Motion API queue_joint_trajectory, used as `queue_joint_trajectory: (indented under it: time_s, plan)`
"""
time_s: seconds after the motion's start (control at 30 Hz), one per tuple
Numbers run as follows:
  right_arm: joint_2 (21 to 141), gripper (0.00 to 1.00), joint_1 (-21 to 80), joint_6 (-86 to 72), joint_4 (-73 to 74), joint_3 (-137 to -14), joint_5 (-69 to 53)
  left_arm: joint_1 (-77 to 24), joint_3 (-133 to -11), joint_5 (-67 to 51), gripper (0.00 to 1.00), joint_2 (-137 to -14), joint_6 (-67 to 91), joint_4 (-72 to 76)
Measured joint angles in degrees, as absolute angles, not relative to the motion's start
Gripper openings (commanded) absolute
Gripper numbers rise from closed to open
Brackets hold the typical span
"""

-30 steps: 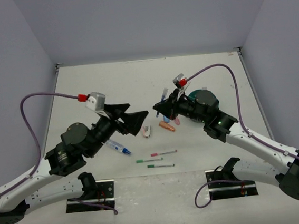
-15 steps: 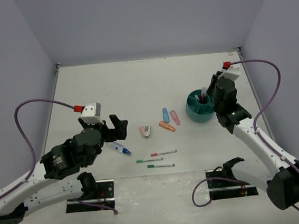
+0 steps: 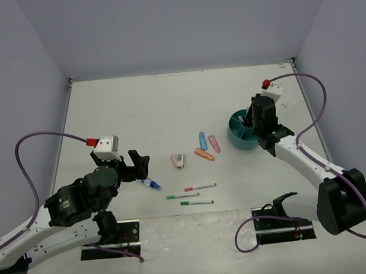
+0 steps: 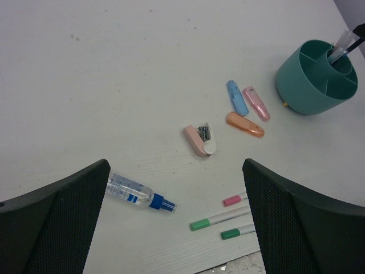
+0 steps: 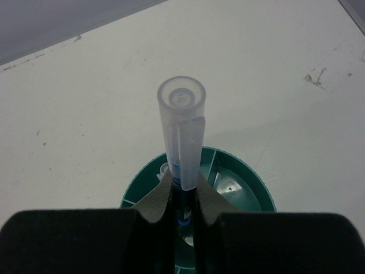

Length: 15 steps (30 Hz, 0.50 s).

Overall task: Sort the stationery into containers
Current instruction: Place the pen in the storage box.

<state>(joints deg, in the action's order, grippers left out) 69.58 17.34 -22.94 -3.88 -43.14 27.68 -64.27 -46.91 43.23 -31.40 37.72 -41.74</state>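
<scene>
Right fingers (image 5: 164,197), moved over the teal cup (image 4: 308,94), pinch a pen (image 5: 182,131).

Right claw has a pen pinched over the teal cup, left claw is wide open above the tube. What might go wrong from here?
1. The pen is tall for the low teal cup; released from the right claw, it may lean out over the rim and tip the cup.
2. The blue-capped tube lies flat below the open left claw; being round, it may roll away as the claw closes.
</scene>
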Motion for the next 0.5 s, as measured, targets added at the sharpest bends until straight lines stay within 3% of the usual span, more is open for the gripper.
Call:
queue_joint_trajectory:
  time_s: [0.2, 0.5]
  plan:
    - [70.43, 0.19, 17.34, -24.63, -6.31, -42.40, 26.02, -64.27, -46.89, 42.85, 1.00, -31.42, 37.31, -41.67]
    - [69.75, 0.21, 17.34, -25.10, -8.03, -41.01, 23.90, -64.27, -46.81, 42.15, 1.00, -31.84, 36.97, -41.65]
